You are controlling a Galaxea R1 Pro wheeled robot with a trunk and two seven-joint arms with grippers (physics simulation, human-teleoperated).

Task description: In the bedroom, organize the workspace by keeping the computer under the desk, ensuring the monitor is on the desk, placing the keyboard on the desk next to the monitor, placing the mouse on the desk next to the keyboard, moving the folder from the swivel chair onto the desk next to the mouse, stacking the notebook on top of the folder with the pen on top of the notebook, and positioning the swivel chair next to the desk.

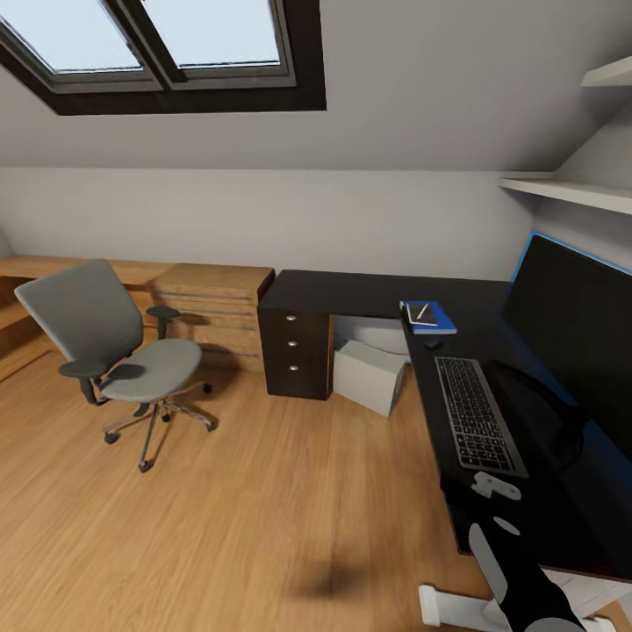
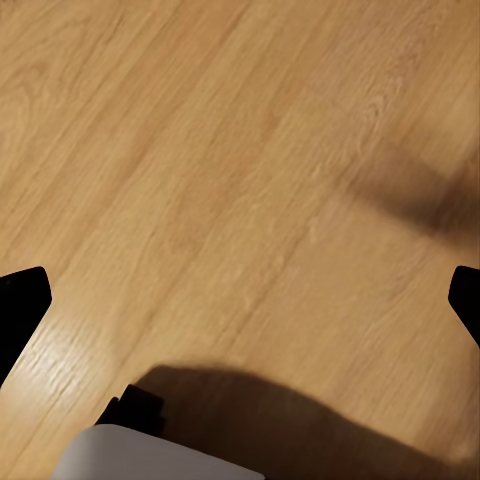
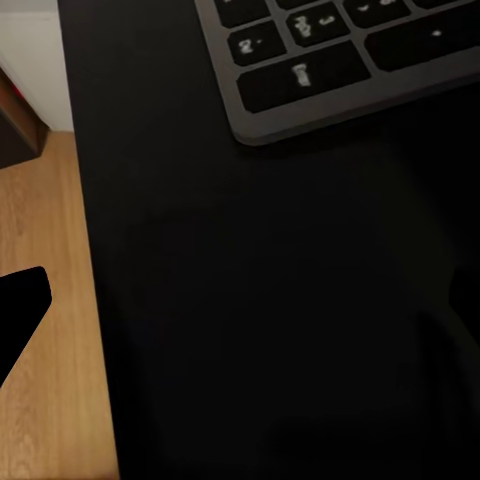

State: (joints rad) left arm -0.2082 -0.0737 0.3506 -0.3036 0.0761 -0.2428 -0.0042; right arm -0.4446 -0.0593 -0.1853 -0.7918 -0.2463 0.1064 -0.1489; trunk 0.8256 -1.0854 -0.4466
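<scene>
The glossy black desk (image 1: 360, 294) runs along the back wall and down the right side. On it stand the wide black monitor (image 1: 570, 325) and, beside that, the long keyboard (image 1: 478, 412). The small black mouse (image 1: 433, 344) sits just beyond the keyboard. Further back lies the blue folder (image 1: 443, 325), with the dark notebook (image 1: 414, 313) and the white pen (image 1: 423, 311) on top. The light-grey computer (image 1: 369, 376) stands under the desk. The grey swivel chair (image 1: 114, 351) is out on the floor at the left, apart from the desk. My right gripper (image 1: 497, 485) (image 3: 240, 300) hangs open over the desk's near end by the keyboard (image 3: 340, 60). My left gripper (image 2: 240, 300) is open above bare floor.
A light-wood drawer chest (image 1: 215, 307) and a low wooden bench stand left of the desk's black drawer unit (image 1: 297, 351). A blue panel (image 1: 525, 250) shows behind the monitor. White shelves (image 1: 570, 189) hang at upper right. Wooden floor (image 1: 263, 509) lies between chair and desk.
</scene>
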